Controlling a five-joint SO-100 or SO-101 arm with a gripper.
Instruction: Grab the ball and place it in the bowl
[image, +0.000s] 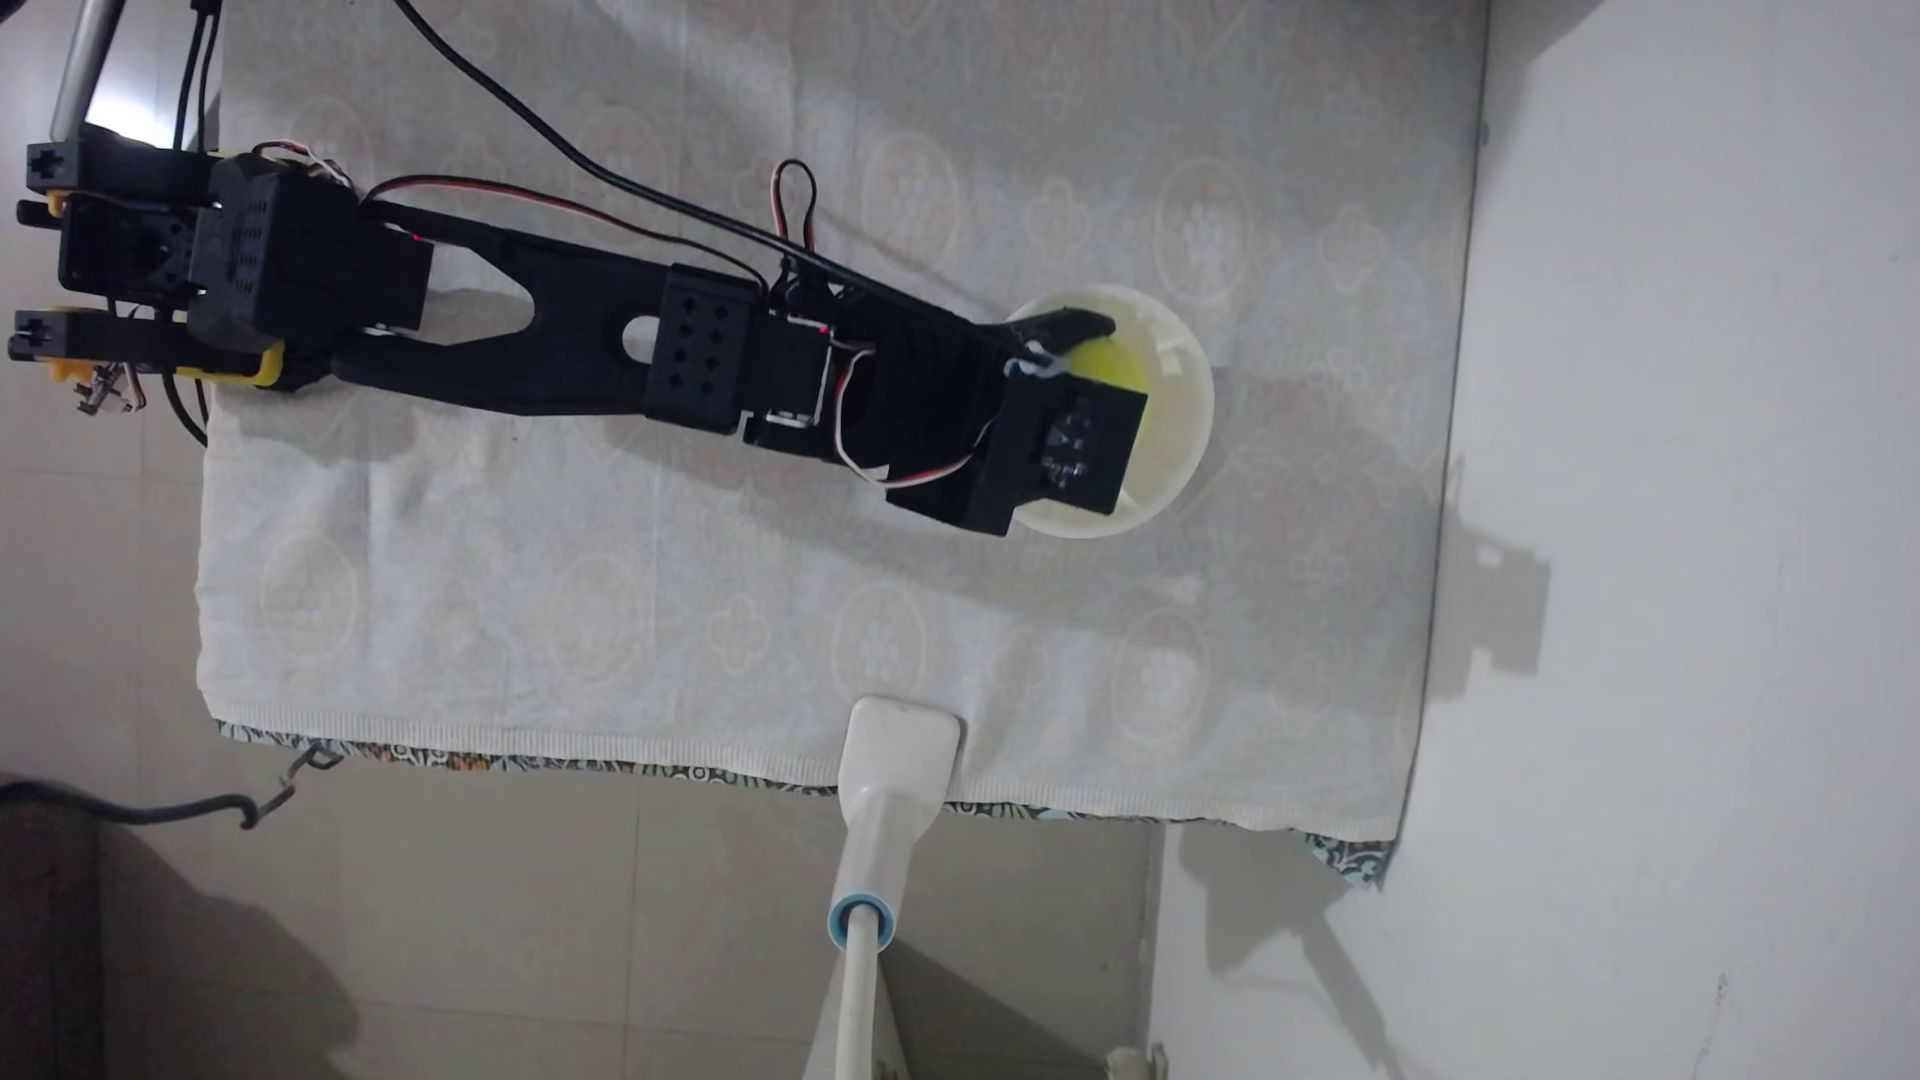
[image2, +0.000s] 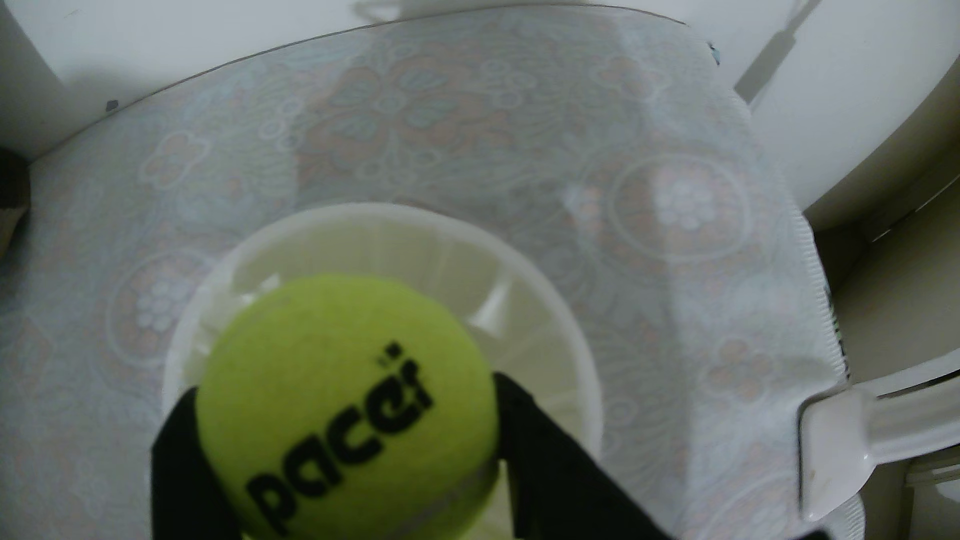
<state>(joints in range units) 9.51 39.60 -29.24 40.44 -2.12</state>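
On the cloth-covered surface (image: 727, 582), the gripper (image2: 343, 400) clasps the light, fuzzy, grippy ball (image2: 332, 394) across its middle above the flimsy bowl (image2: 566, 332).

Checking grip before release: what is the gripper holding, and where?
The gripper holds the ball by its opposite sides, above the bowl.

Yellow-green ball (image2: 343, 405) (black "pacer" lettering), white fluted bowl (image2: 519, 291), black gripper (image2: 343, 394), pale floral cloth (image2: 415, 114).
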